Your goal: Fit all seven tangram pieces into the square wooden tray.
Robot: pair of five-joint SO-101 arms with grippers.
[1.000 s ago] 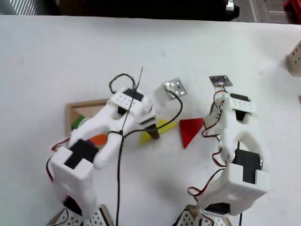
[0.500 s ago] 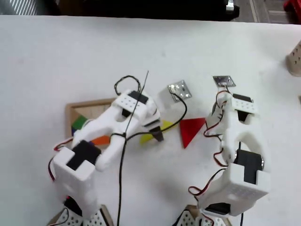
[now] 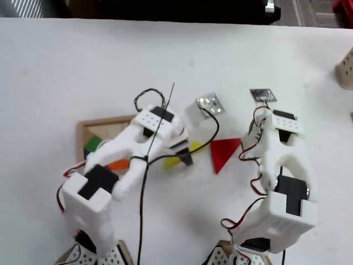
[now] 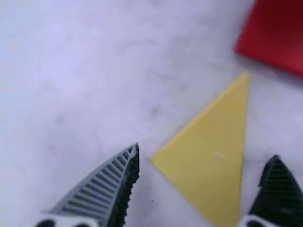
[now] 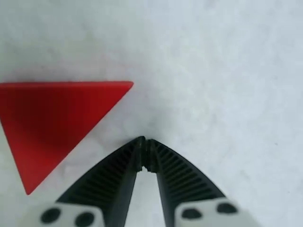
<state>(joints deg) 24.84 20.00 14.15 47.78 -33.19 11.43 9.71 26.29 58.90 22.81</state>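
Wooden tray (image 3: 83, 130): lay on the left part of the table (image 3: 83, 66) in the high view, much of it covered by the left arm.
Pieces in tray: a green piece (image 3: 92, 144) and an orange piece (image 3: 117, 164) showed inside it, beside the arm; the rest of its content was hidden.
Yellow triangle (image 4: 213, 161): lay flat on the table outside the tray, between tray and red triangle.
Red triangle (image 5: 52, 123): lay flat on the table, just beside the yellow triangle and apart from it.
Left gripper (image 4: 204, 155): jaws spread, one finger on each side of the yellow triangle's wide end; contact could not be told.
Right gripper (image 5: 144, 142): jaws pressed together, holding nothing, tips low over bare table near one corner of the red triangle.
View difference: the wrist views gave the finger positions; the high view gave the tray.
Black cable (image 3: 142, 187): ran across the left arm.
Silvery square parts (image 3: 208, 102): two, one ahead of each arm.
Wooden block (image 3: 346, 69): at the table's right edge, well apart.
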